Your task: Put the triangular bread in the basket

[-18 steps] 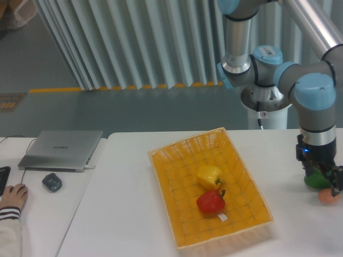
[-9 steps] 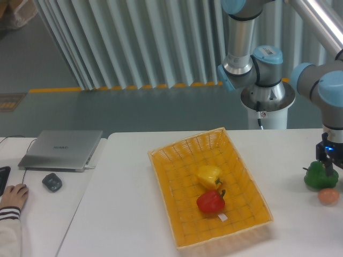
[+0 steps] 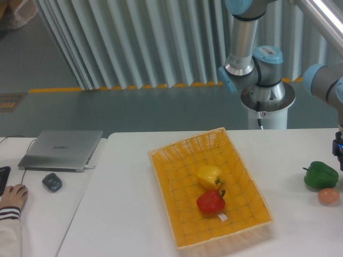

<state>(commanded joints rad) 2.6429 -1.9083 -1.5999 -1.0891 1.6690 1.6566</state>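
The basket (image 3: pixel 185 142), a yellow-orange wicker tray, lies in the middle of the white table. A yellow bell pepper (image 3: pixel 209 175) and a red bell pepper (image 3: pixel 210 202) rest inside it. The triangular bread is out of view. Only a dark sliver of my gripper (image 3: pixel 339 150) shows at the right edge of the frame, above and to the right of a green bell pepper (image 3: pixel 320 175). Its fingers are cut off by the frame, so I cannot tell whether they are open or shut.
A small orange-pink ball (image 3: pixel 328 196) sits just in front of the green pepper. A closed laptop (image 3: pixel 61 149), a dark mouse (image 3: pixel 52 182) and a person's hand (image 3: pixel 12 196) are on the left table. The arm's base (image 3: pixel 266 99) stands behind the table.
The gripper has moved right and up, from over the green pepper to the frame's right edge. The green pepper now shows in full and stays on the table.
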